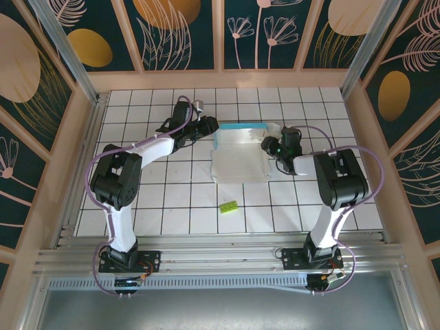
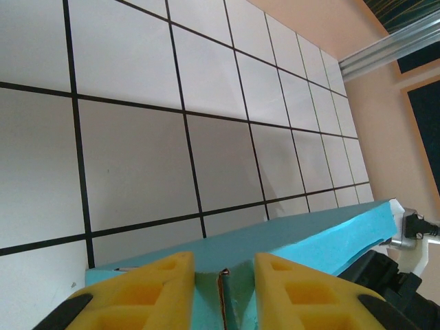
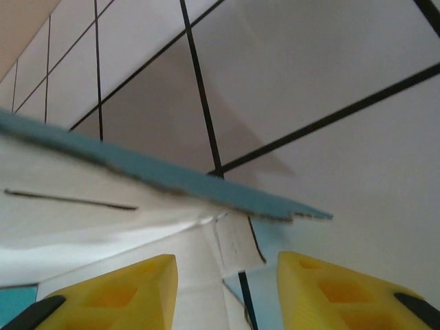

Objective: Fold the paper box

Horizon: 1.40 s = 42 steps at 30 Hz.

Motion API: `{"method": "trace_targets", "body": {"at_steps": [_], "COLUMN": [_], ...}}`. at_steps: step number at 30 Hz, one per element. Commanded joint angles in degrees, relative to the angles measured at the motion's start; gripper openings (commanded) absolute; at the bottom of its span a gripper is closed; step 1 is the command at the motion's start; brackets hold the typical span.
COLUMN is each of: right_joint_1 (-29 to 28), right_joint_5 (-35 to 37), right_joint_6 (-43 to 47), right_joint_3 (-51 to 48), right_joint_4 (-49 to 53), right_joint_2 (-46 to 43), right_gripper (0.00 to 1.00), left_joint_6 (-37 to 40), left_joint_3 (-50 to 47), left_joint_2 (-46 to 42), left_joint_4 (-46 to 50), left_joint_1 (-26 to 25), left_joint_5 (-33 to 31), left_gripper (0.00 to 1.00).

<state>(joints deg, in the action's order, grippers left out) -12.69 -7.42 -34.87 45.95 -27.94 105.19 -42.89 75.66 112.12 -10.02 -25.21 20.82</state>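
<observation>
Left pincer straddles paper box (contact unclear).

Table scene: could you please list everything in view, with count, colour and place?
Box: one, teal outside and pale white inside, far middle of the table, partly folded.
Block: one, lime green, on the table nearer the arm bases than the box.
Table: one, white tiles with black grid lines.
Panels: several, dark with gold and pink plants, around the table.
Rails: aluminium, along the near edge.
Arms: two, white and black; left arm and right arm.
Grippers: two, yellow fingers; left gripper at the box's left end, right gripper open at its right end.
</observation>
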Motion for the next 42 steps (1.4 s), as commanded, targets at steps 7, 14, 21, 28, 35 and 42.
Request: {"method": "trace_targets", "body": {"at_steps": [7, 14, 21, 28, 35, 42], "right_joint_1": [0.22, -0.70, -2.39, 0.11, 0.48, 0.47], "right_joint_5": [-5.88, -12.64, -7.25, 3.56, 1.31, -0.84], "right_joint_6": [-1.48, -3.15, 0.91, 2.05, 3.09, 2.28], "right_joint_3": [-0.63, -0.59, -2.38, -2.00, 1.47, 3.81], "right_joint_4": [-14.96, -17.85, -15.60, -4.66, -4.09, -6.28], "right_joint_2": [2.55, 5.90, 1.31, -1.51, 2.57, 5.29], "right_gripper": [0.28, 0.26, 0.30, 0.47, 0.55, 0.45], "left_joint_6": [1.41, 1.56, 2.26, 2.01, 2.10, 2.37], "left_joint_3": [1.57, 2.19, 2.26, 2.48, 2.39, 2.26], "left_joint_2": [1.73, 2.44, 2.32, 2.46, 2.41, 2.02], "left_joint_4": [4.20, 4.26, 5.05, 4.48, 4.66, 4.92], "left_joint_1": [-0.79, -1.18, -1.19, -1.17, -1.24, -1.24], "left_joint_5": [1.55, 1.85, 0.88, 1.22, 1.33, 1.07], "left_gripper": [0.28, 0.28, 0.28, 0.28, 0.28, 0.28]}}
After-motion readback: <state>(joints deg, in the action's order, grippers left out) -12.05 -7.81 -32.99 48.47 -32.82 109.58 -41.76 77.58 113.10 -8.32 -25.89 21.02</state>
